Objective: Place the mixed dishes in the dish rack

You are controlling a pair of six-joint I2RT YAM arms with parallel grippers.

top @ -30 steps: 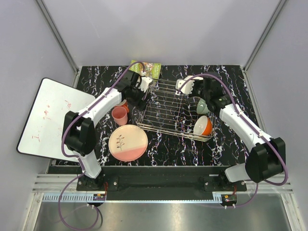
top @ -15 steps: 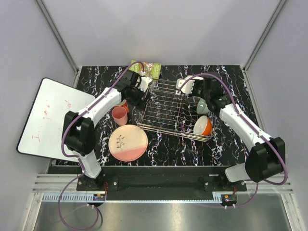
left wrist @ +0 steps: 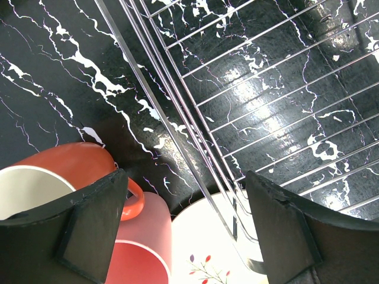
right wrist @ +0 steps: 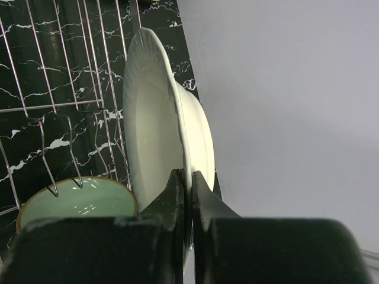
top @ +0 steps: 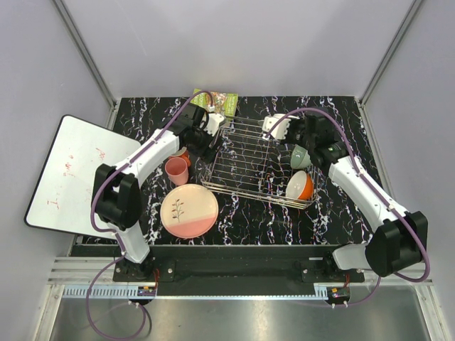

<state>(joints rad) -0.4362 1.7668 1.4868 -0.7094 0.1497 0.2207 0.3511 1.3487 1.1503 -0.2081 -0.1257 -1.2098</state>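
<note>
**Pincers.** The right pincer (right wrist: 188, 177) is clamped shut on the rim of the white plate (right wrist: 155, 130). It holds the plate on edge over the upper right part of the rack (top: 242, 165) in the overhead view. I cannot tell whether the plate's lower edge touches the wires. The left pincer (left wrist: 186, 183) stands wide open and holds nothing. It hangs low at the rack's upper left corner, with the cups (left wrist: 139, 248) just beside the finger at the left of its wrist view.

**Dishes.** The green bowl (top: 298, 158) and the orange bowl (top: 301, 186) lie in the rack along its right side. The pink plate (top: 189, 211) and both cups sit on the counter (top: 249, 222) at centre left, outside the rack.

**Hazards, in my judgement:**
1. The grip is a narrow pinch on a glazed rim. I expect the plate could pivot or slip in the jaws while I lower it, and drop onto the wires.
2. In the right wrist view the green bowl lies close by the plate's lower edge. A straight descent could strike the bowl's rim.
3. If the plate's edge lands on a bar and not between two, it may skid and fall flat on release.
4. The left pincer is close to the rack's rim wire. A careless sideways move could snag it and shift the rack under the plate, or knock over the cups.
</note>
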